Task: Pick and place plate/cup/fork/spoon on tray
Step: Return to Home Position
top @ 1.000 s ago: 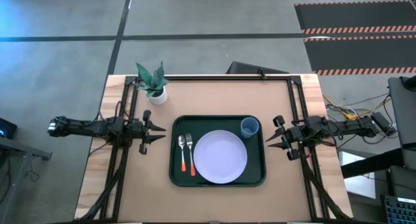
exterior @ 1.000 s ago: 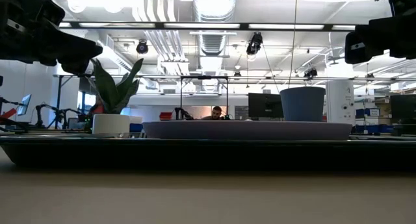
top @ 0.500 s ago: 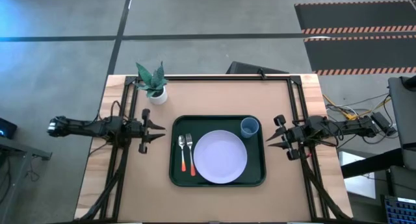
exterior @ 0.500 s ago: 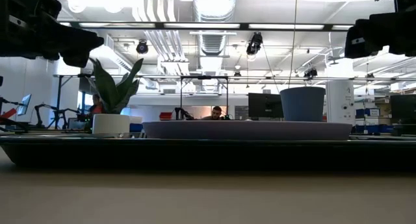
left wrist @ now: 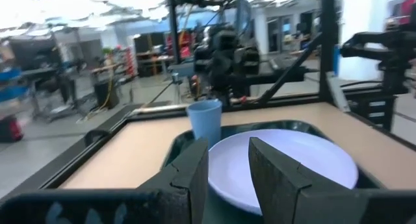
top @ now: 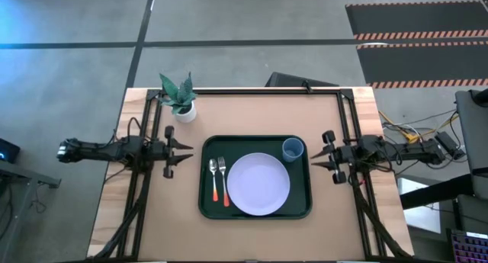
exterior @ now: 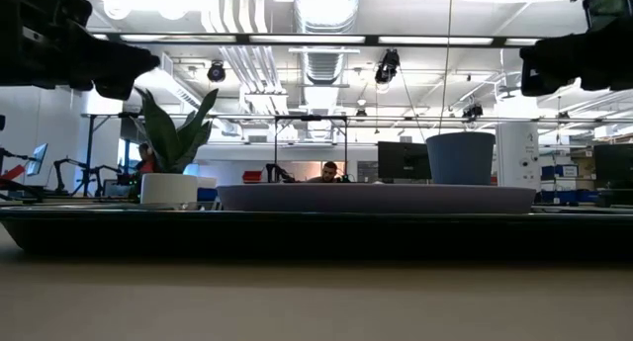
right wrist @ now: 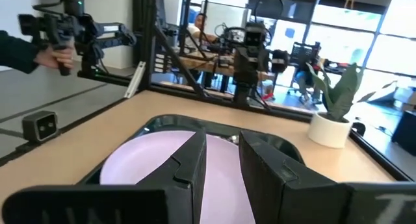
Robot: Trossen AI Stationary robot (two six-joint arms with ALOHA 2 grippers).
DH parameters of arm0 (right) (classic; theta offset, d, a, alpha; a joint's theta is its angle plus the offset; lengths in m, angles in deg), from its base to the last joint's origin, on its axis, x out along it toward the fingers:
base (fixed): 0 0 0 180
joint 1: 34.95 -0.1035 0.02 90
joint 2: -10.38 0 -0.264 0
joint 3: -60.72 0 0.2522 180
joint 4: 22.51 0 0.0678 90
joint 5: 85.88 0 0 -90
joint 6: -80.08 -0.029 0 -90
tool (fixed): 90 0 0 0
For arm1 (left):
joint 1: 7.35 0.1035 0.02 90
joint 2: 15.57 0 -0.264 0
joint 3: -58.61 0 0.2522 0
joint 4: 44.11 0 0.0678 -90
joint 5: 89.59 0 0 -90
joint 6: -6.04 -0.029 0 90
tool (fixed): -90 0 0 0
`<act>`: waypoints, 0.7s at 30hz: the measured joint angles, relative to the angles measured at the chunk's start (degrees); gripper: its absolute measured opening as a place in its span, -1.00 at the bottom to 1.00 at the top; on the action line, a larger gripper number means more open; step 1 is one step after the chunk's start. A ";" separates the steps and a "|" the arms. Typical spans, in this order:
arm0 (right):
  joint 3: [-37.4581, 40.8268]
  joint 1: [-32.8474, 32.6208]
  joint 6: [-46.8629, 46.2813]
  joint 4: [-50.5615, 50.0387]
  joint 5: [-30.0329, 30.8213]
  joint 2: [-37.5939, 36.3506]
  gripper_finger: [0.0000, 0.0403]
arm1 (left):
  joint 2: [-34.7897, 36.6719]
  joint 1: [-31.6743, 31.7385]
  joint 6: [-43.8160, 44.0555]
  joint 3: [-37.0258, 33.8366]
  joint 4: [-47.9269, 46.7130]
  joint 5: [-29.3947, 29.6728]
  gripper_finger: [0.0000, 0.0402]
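On the large dark green rectangular tray, in the middle of the light wooden table, all four things are already lying. The round pale lavender plate takes the tray's centre. The small blue cup stands upright in the tray's back right corner, just beside the plate. The fork with the red-orange handle and the spoon with the same handle lie side by side between the plate and the tray's left rim, the spoon nearer to the rim.

The left end effector hangs outside the tray's left rim, its fingers a little apart and holding nothing. The right end effector is outside the right rim, also slightly open and empty.

To my judgement the placing is finished. Only the arms' going to rest is left.
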 joint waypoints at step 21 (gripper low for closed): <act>-0.09 5.24 -0.88 -1.31 -7.39 0.69 -0.61 | 4.53 1.55 1.54 0.00 -5.47 -4.50 -0.54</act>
